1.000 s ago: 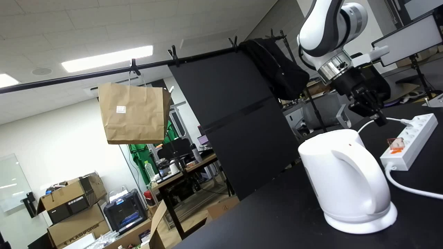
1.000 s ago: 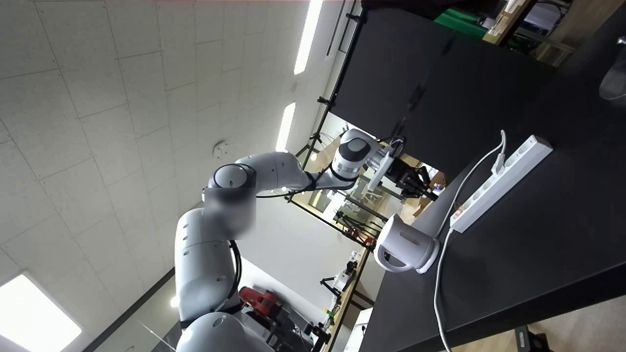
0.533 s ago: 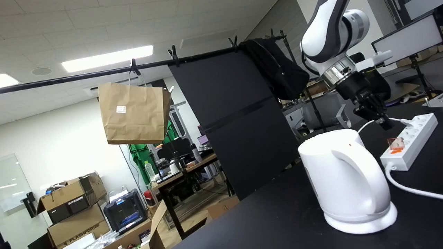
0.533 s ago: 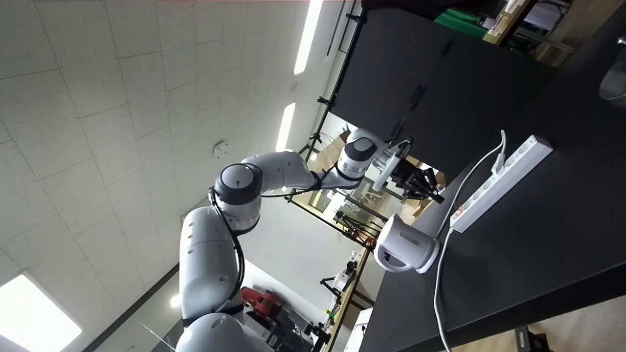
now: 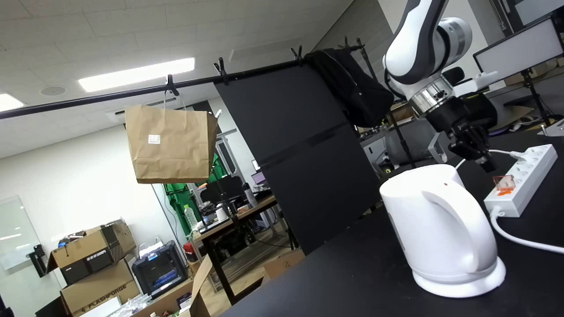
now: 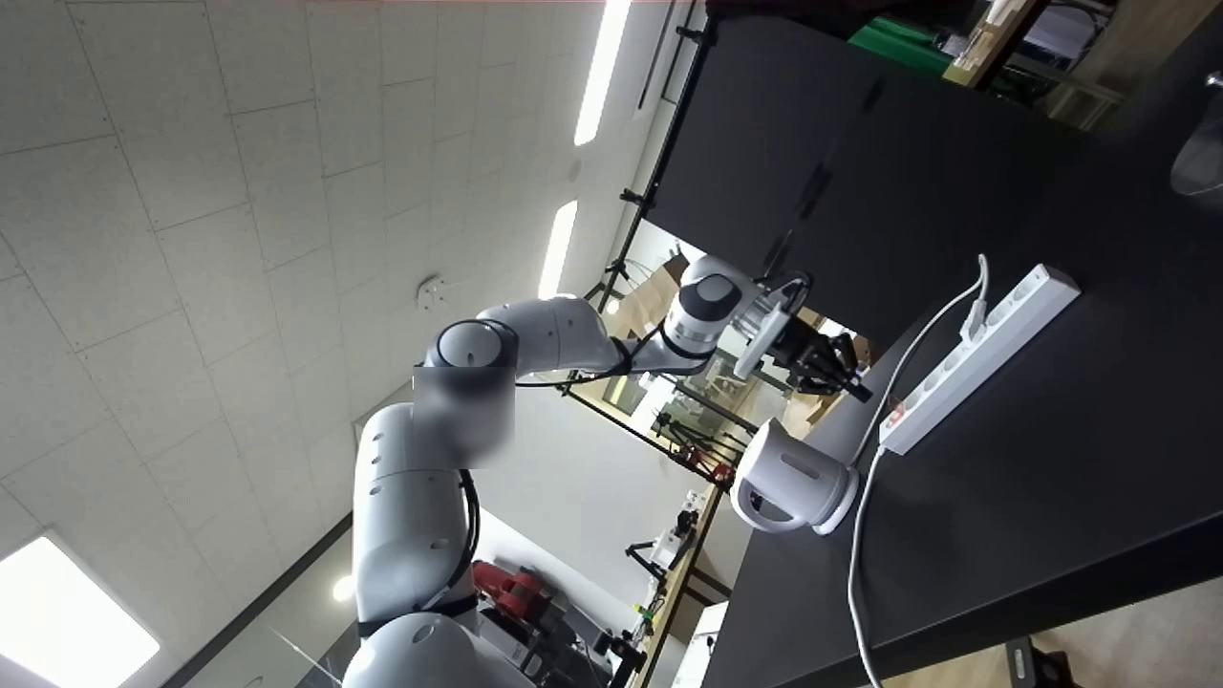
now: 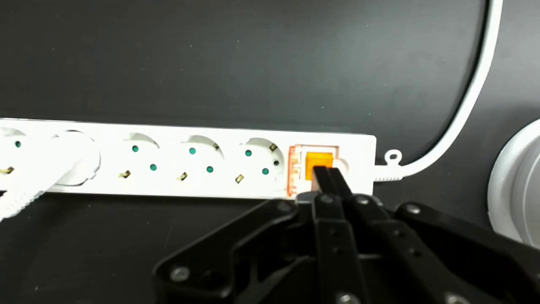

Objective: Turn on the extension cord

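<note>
The extension cord is a long flat white power strip point(image 7: 363, 160) lying on the black table; it also shows in both exterior views point(image 5: 531, 178) point(image 6: 975, 368). Its orange switch point(image 7: 319, 159) is at the cable end, also visible in an exterior view point(image 5: 504, 192). A clear reddish cover point(image 7: 291, 171) stands open beside the switch. My gripper point(image 7: 329, 169) is shut with nothing between its fingers. In the wrist view its tips overlap the lower edge of the switch. In both exterior views the gripper point(image 5: 488, 165) point(image 6: 862, 391) hangs above the table, apart from the strip.
A white kettle point(image 5: 440, 229) stands near the strip's switch end; it also shows in an exterior view point(image 6: 788, 468). A white plug point(image 7: 71, 160) sits in one socket. The strip's white cable point(image 7: 472, 97) curves away from the switch end. A black curtain point(image 5: 308, 154) hangs behind.
My gripper has moved a little lower and closer to the switch end of the strip, staying shut. The strip, its cover and the kettle have not moved.
</note>
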